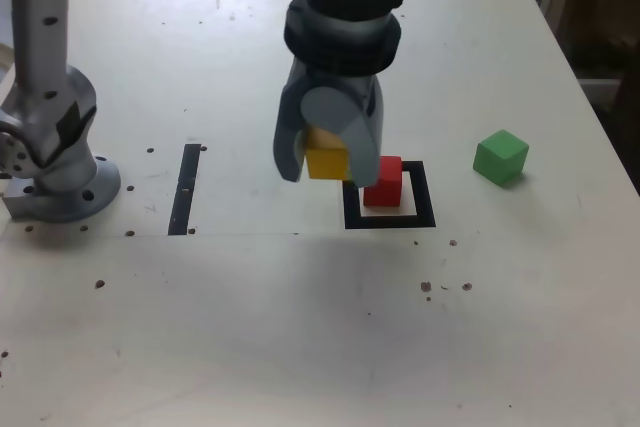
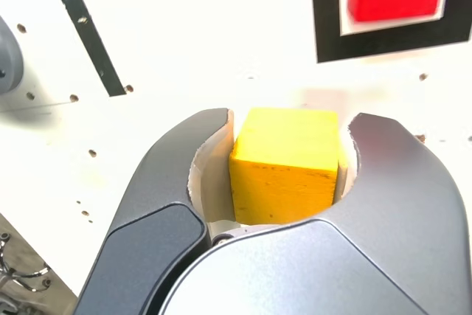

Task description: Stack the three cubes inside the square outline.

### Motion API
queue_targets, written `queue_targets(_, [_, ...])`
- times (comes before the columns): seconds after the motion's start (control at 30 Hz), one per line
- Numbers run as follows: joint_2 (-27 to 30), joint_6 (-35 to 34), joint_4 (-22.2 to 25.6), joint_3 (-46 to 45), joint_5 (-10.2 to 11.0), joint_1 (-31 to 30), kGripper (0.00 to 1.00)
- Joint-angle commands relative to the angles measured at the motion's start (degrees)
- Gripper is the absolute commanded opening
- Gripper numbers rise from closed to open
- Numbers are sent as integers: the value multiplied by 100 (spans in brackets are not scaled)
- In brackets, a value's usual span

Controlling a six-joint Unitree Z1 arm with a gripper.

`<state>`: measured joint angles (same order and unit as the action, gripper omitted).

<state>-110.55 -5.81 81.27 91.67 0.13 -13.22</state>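
Claw (image 1: 328, 162) clamped on yellow cube (image 1: 328, 164), upper centre of the exterior view | red cube (image 1: 383, 183) just right and lower there, inside the square outline (image 1: 425, 194) | likely carry: rightward, over red | green cube (image 1: 501, 157) well apart, right side

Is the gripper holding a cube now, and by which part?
Yes, the gripper holds the yellow cube, by two opposite sides, with the top face uncovered between the fingers.
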Motion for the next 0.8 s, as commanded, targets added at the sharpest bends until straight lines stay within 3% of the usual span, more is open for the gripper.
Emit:
queue_targets(0.0, [-97,93,25,87,-19,107,30])
queue_targets(0.77, [-743,732,-13,624,-55,822,30])
